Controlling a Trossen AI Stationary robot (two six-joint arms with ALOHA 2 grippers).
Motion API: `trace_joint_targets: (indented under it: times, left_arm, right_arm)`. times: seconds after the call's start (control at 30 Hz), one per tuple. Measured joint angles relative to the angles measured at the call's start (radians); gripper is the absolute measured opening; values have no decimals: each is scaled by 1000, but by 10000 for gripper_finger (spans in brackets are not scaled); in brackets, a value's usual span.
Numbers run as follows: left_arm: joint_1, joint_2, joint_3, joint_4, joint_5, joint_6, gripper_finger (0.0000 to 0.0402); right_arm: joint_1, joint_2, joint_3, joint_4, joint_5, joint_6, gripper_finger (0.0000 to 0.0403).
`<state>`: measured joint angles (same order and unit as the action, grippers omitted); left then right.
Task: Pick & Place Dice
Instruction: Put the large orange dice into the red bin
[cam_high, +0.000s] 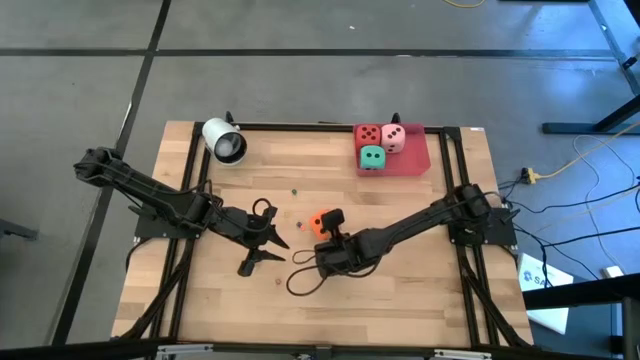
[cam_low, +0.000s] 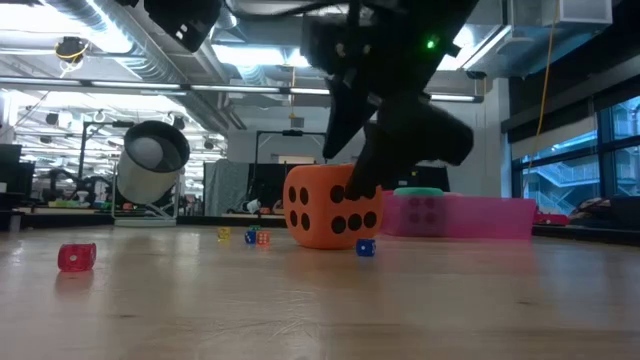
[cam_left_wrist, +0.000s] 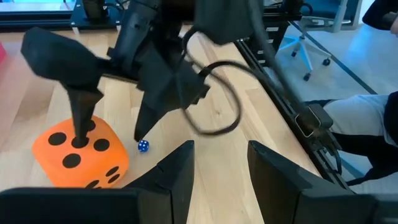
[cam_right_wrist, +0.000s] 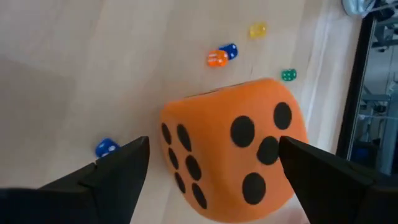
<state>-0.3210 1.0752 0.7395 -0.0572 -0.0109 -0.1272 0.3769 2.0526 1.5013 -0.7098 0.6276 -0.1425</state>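
Currently, your right gripper (cam_right_wrist: 208, 180) hangs over the orange die (cam_high: 321, 222) near the middle of the desk (cam_high: 400, 290), its jaws spread to full width, 1 on each side of the cube and holding nothing. In the right wrist view the die sits between the 2 dark fingers (cam_right_wrist: 118, 171) with a gap showing only on the left; whether a finger brushes it in the low view you cannot tell. The other 3 dice, red (cam_high: 368, 134), pink (cam_high: 394, 138) and green (cam_high: 372, 158), already lie in the flat red tray (cam_high: 415, 160) at the far right of the desk.

Your left gripper (cam_high: 268, 244) waits just beside, jaws partly apart and empty.

Handling, as a judgement: the die looks like light foam, soft and matte, so it should squash under pressure without slipping. Take it across 2 opposite flat faces, at mid-height, not corner to corner, and close gently. Several tiny coloured dice (cam_right_wrist: 222, 55) lie scattered nearby; a white cylinder (cam_high: 224, 141) lies at the far left.
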Motion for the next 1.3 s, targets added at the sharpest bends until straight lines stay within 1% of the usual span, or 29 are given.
trace_joint_targets:
  times: [0.17,0.37,0.63,0.73,0.87,0.97,1.07,1.3]
  left_arm:
    - [0,0,0,0,0,0,143]
    - [0,0,0,-1,0,0,143]
    - [0,0,0,-7,3,-7,143]
    - [0,0,0,-7,3,-7,143]
    - [0,0,0,-7,3,-8,143]
    - [0,0,0,-7,3,-8,143]
    - [0,0,0,-7,3,-8,143]
    - [0,0,0,-7,3,-8,143]
  right_arm:
    - [-28,9,1,-7,11,1,355]
    - [-66,51,6,-20,13,1,355]
    - [-74,70,8,-27,4,3,350]
    - [-75,70,7,-31,-3,5,328]
    - [-76,69,7,-35,-30,7,280]
    - [-76,69,7,-37,-30,8,242]
    - [-76,69,7,-41,-32,8,213]
    - [-78,68,4,-58,-32,31,204]
